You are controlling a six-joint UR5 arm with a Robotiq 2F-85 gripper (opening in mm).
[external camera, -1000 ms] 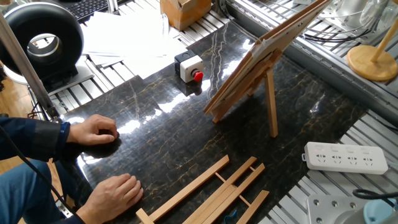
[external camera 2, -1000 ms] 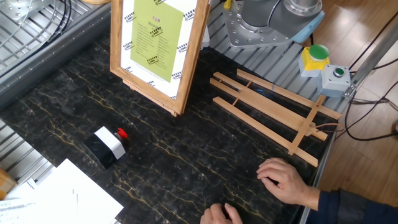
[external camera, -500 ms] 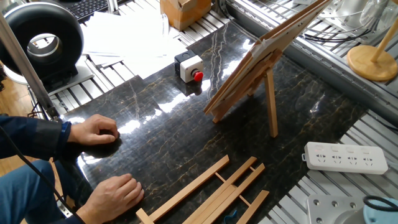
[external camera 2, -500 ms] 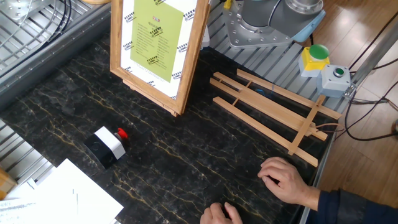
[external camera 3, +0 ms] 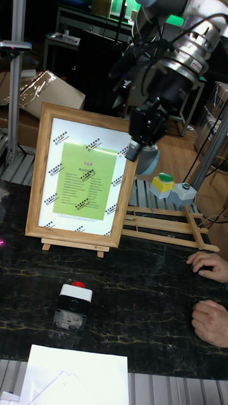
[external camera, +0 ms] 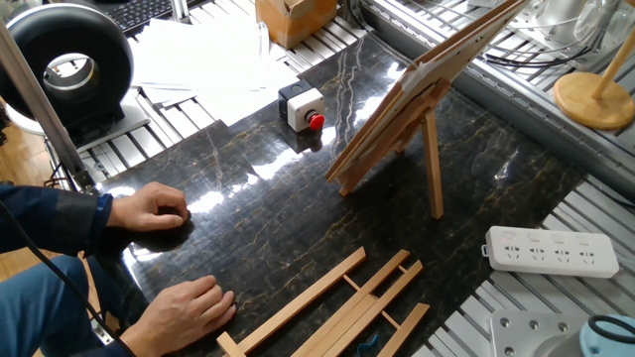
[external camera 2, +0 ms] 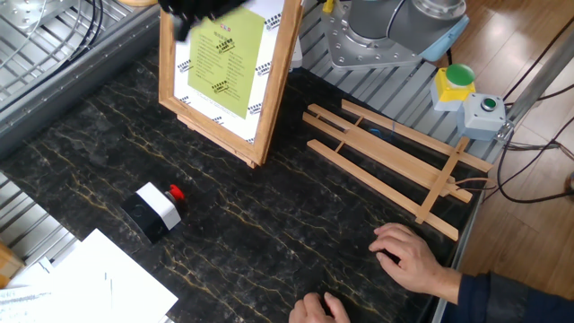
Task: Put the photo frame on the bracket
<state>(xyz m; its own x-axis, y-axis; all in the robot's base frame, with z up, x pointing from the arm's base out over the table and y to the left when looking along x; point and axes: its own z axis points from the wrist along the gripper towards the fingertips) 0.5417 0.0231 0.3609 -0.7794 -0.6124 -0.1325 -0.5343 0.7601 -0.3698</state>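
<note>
Now the frame leans on the bracket; my gripper, grip unclear, could topple it.

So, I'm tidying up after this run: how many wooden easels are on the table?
2. The bracket stands upright with the photo frame resting on it; a flat easel of longer slats lies by the person's hands. Others could be hidden off-frame.

The tabletop is black marble veined with gold. The photo frame is light wood around a white mat dotted with small dark marks and a yellow-green sheet. The bracket is pale wood. A black-and-white switch box carries a red button. The pincer is black.
</note>
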